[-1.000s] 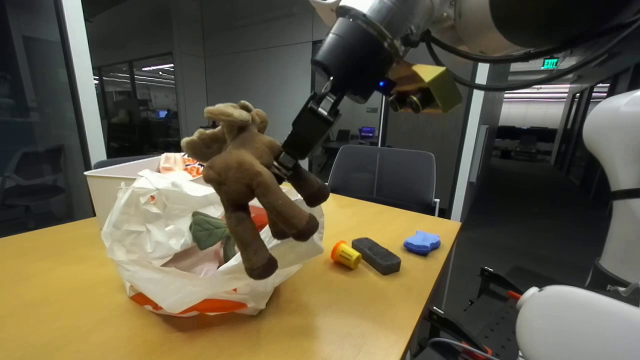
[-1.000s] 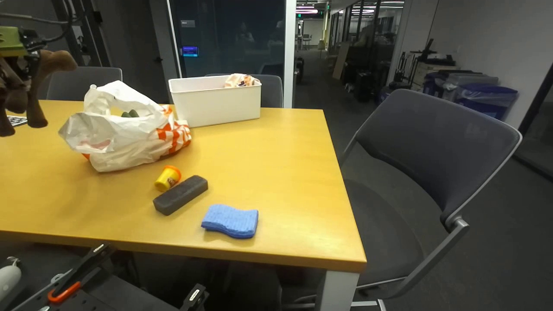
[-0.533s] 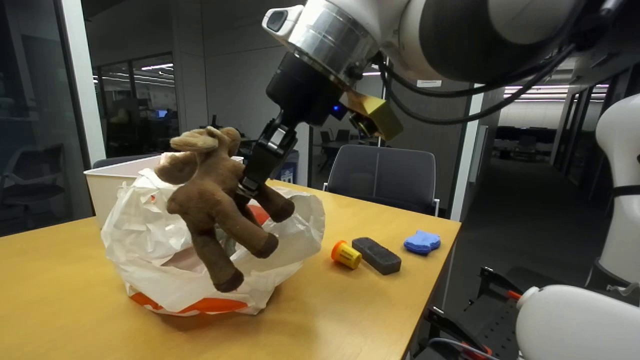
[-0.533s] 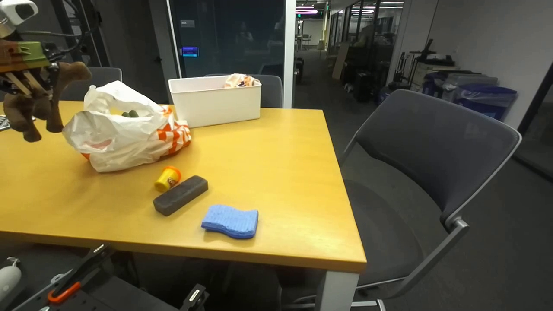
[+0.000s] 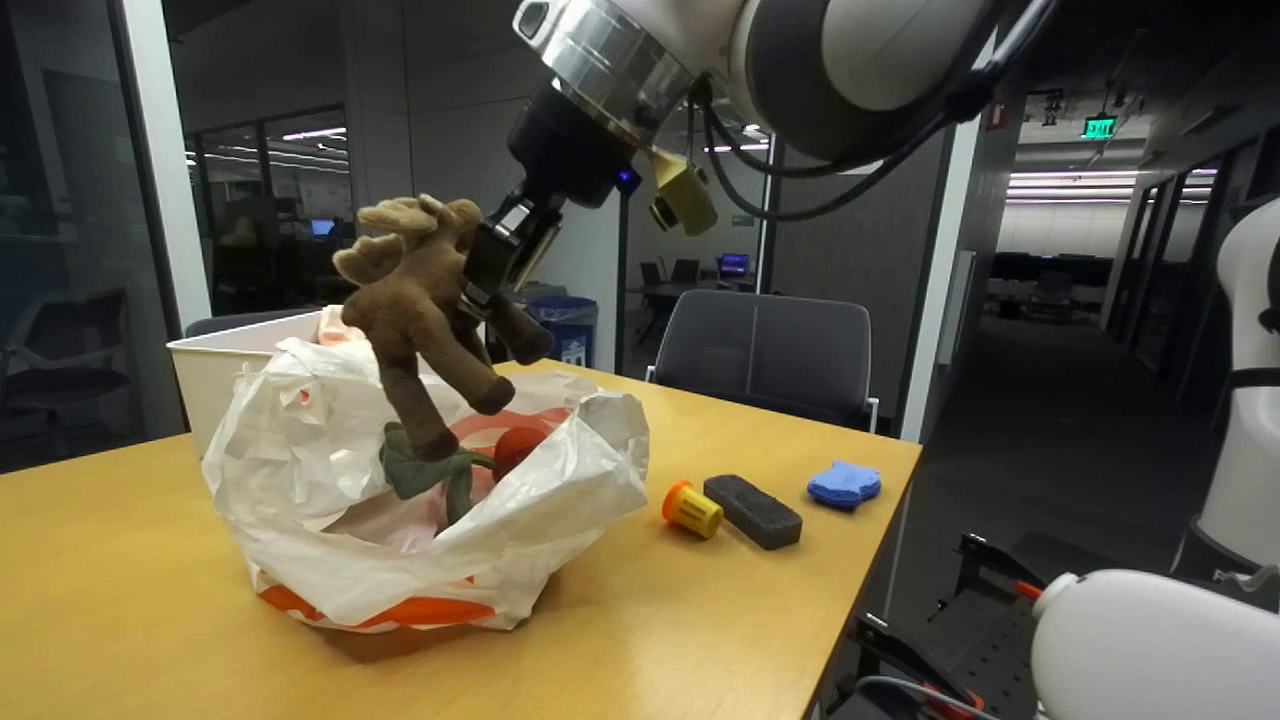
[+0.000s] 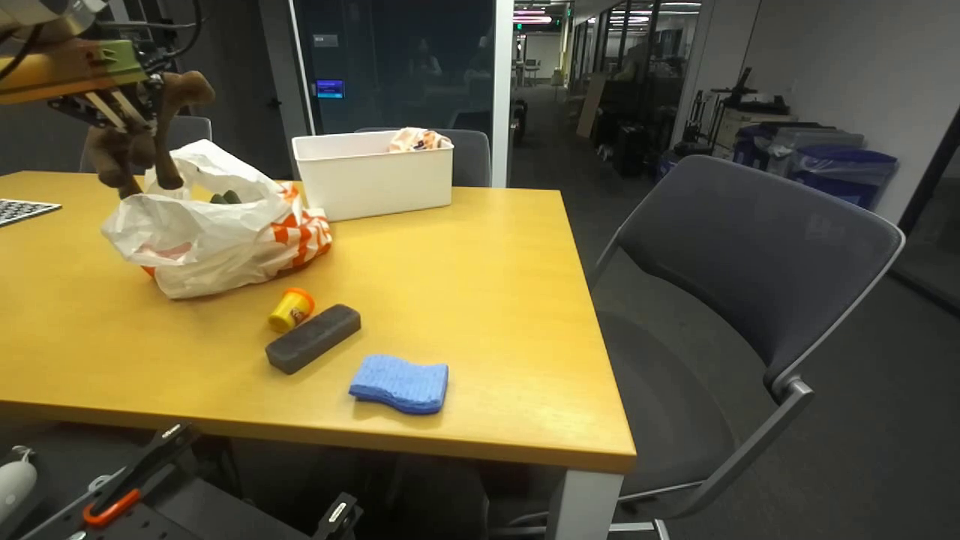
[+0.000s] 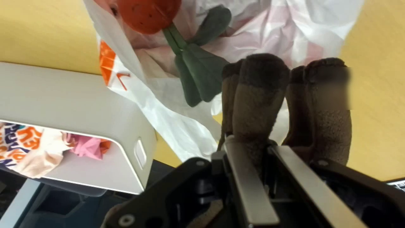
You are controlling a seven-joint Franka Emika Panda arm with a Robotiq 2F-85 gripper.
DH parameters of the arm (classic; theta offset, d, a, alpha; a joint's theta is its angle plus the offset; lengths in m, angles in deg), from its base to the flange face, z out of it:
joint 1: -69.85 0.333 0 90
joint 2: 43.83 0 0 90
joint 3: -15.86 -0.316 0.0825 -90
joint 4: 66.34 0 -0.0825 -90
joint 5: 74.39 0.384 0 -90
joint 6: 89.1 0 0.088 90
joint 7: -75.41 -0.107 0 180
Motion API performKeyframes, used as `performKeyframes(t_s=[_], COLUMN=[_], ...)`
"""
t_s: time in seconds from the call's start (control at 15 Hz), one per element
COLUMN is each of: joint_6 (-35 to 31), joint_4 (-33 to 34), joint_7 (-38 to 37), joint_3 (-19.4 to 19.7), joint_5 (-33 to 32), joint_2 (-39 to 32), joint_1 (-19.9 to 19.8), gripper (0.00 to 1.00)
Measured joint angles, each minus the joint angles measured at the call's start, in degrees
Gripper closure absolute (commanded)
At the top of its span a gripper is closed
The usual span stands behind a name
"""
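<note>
A brown plush moose (image 5: pixel 415 305) hangs with its dark-tipped legs pointing down, and my gripper (image 5: pixel 478 298) is shut on it. In the wrist view the gripper (image 7: pixel 252 144) pinches one plush leg (image 7: pixel 259 98) between its fingers. Below lies a crumpled white plastic bag (image 5: pixel 300 440) with orange print, its mouth open upward. Inside the bag are a red round object (image 7: pixel 148 14) and green leaves (image 7: pixel 202 72). The toy's feet appear over the bag's opening; whether they touch it I cannot tell. An exterior view shows the moose's legs (image 6: pixel 169 146) behind the bag's rim.
A white bin (image 6: pixel 375 180) holding a printed cloth (image 6: pixel 418 140) stands beside the bag. A yellow tub (image 6: pixel 289 311) with an orange lid, a dark grey block (image 6: pixel 313 339) and a blue sponge (image 6: pixel 401 384) lie on the table. Chairs flank it, including a grey chair (image 6: pixel 750 255).
The gripper carried the moose toward the bag, first dipping, then rising over it, moving right in an exterior view. The grip on the toy stayed; bag and table items look unmoved.
</note>
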Motion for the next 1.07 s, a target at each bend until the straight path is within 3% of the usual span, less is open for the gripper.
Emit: performKeyframes(t_s=[0.2, 0.53, 0.6, 0.67, 1.07], joint_6=[0.0, 0.0, 0.0, 0.0, -0.1], joint_4=[0.0, 0.4, 0.6, 0.8, 2.1], joint_7=[-1.0, -1.0, -1.0, -1.0, 1.1], joint_3=[0.2, 0.2, 0.3, 0.5, -0.2], joint_5=[-2.3, -2.3, -2.3, -2.3, 1.4], joint_2=[-3.8, -10.6, -11.8, -13.0, -16.6], joint_1=[-3.3, -4.0, -4.0, -4.1, -4.8], gripper=[0.85, 0.84, 0.59, 0.58, 0.13])
